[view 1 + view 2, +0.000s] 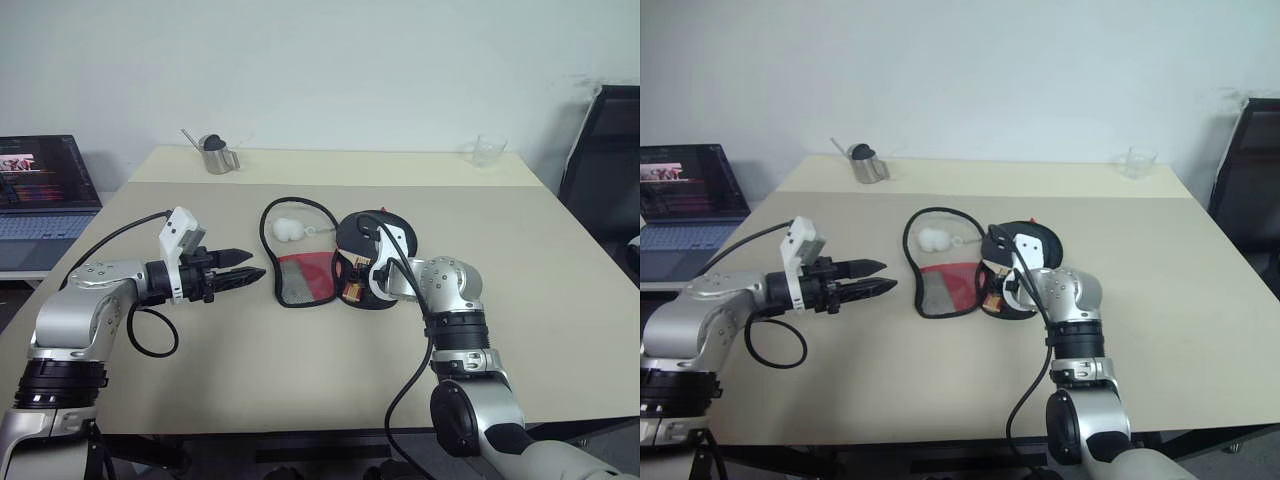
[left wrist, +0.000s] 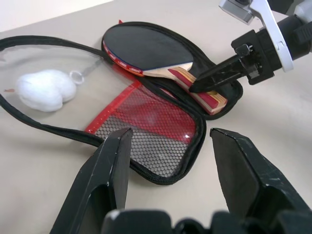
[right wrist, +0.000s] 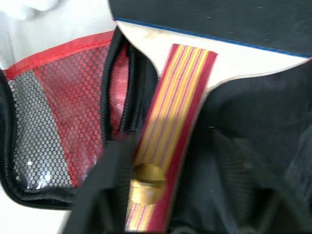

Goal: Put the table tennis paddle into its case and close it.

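The table (image 1: 560, 330) fills the middle of the head view, and the case (image 1: 300, 285) lies open at its centre, its mesh and red flap spread toward the left half of the frame and its black half toward the right. The table tennis paddle (image 2: 146, 48) already rests in that black half, blade toward the top of the frame and striped handle toward the bottom. So the putting-in looks nearly done; what seems left is to settle the paddle, fold the flap over it and run the zip shut. The white ball charm (image 1: 289, 230) sits just above the flap, inside the loop of the open edge.

The left gripper (image 1: 247, 265) hovers left of centre, apart from the case, its fingers (image 2: 112, 170) moderately parted and holding nothing. The right gripper (image 2: 195, 87) reaches down at the paddle's handle; one black fingertip touches it in the left wrist view. Its fingers stand about half open and do not grip the handle; whether they are closing, I cannot tell.
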Robot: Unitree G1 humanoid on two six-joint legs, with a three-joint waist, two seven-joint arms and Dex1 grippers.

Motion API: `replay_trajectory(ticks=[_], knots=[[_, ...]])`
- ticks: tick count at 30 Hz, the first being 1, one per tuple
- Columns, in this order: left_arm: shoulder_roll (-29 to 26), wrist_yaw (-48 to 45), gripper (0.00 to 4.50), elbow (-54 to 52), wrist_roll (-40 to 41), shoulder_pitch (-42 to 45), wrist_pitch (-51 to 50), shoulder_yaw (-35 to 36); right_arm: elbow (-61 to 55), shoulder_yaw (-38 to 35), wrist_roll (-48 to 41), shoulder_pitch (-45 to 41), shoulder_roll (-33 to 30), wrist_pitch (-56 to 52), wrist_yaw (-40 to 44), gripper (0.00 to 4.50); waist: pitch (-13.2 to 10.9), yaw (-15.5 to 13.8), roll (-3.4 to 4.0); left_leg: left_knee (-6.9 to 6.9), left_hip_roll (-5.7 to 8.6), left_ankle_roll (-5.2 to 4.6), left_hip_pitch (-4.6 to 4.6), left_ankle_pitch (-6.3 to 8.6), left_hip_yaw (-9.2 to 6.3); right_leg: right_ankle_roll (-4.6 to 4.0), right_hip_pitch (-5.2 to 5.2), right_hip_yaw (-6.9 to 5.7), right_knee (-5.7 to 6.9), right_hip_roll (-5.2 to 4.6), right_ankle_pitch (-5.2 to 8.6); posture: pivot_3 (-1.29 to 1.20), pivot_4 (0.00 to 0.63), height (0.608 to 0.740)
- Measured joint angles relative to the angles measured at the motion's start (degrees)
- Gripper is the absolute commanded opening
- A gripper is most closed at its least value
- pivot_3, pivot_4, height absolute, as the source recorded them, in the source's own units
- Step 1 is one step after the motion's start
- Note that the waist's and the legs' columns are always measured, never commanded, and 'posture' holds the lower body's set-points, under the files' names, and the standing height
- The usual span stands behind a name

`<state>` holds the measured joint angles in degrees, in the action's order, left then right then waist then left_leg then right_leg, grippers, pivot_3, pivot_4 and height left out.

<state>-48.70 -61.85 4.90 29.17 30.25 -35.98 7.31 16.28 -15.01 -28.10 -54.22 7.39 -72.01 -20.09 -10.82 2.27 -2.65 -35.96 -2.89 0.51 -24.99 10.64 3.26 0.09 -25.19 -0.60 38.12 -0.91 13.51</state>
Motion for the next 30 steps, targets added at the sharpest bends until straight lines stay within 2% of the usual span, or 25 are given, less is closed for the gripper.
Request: replay_trajectory(ticks=[1,3,17,30], knots=[[-0.02,0.0,2.79,-0.03,0.01,0.0,-0.05,0.09,0.08,-0.19,0.24,0.0,0.0,0.35,-0.08,1.24,0.0,0.0,0.0,-0.01,0.0,0.0,0.0,0.0,0.0,0.0,0.01,0.0,0.0,0.0,0.0,0.0,0.15,0.74],[-0.03,0.03,2.79,-0.08,0.02,0.0,-0.09,0.53,0.22,-0.12,0.39,0.0,0.0,0.76,0.0,1.12,0.0,0.0,-0.01,0.0,0.0,0.0,0.0,0.0,0.0,0.0,0.01,0.0,-0.01,0.0,0.0,0.0,0.15,0.74],[-0.22,0.0,2.79,-0.88,0.03,-0.38,-1.09,1.05,1.47,-0.3,0.97,-0.74,-0.07,1.08,0.77,1.11,0.0,0.14,-0.01,-0.01,-0.01,0.0,0.03,0.0,0.01,0.0,0.01,0.01,0.02,0.01,0.0,0.0,0.15,0.74],[-0.22,-0.04,2.79,-0.96,0.01,-0.37,-1.05,1.05,-1.3,-3.42,1.06,-1.89,-0.4,-2.08,2.12,1.11,0.0,0.17,0.0,0.02,-0.01,0.0,0.02,0.0,0.02,0.0,-0.01,0.01,0.0,0.01,0.0,0.0,0.15,0.74]])
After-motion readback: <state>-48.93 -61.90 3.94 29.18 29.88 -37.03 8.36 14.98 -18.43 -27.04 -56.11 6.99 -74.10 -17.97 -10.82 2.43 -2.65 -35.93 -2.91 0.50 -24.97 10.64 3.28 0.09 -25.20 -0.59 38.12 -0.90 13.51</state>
